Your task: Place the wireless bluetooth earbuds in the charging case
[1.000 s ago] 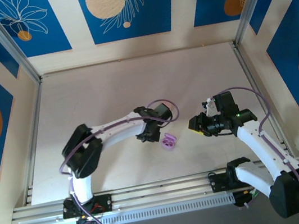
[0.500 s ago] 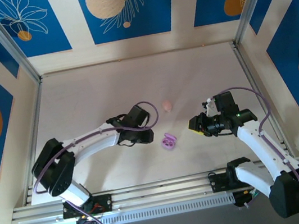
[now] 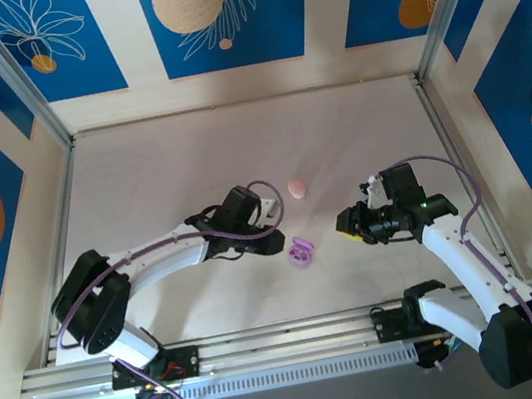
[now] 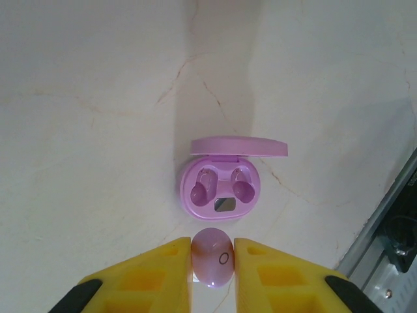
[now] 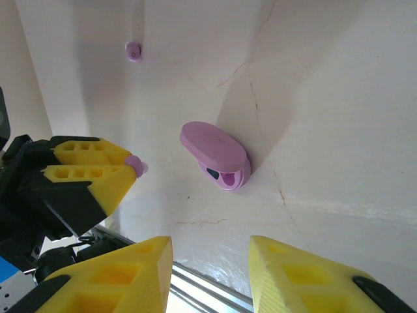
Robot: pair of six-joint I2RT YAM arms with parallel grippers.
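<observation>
Closed jaws of the left gripper point(image 4: 213, 251) pinch a smooth, rounded pink-purple bud point(image 4: 213, 259) just before the open glossy oval case point(image 4: 220, 189); its sockets point(image 4: 199, 192) are empty. Right gripper point(image 5: 210, 253) stands open, empty.

Pale cracked table point(image 3: 189, 161) – blue floral wall panels point(image 3: 275, 31) around

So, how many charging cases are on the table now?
1 for certain: the open purple case, just ahead of the left hand holding an earbud. The small pink rounded thing farther back is too small to tell what it is.
</observation>
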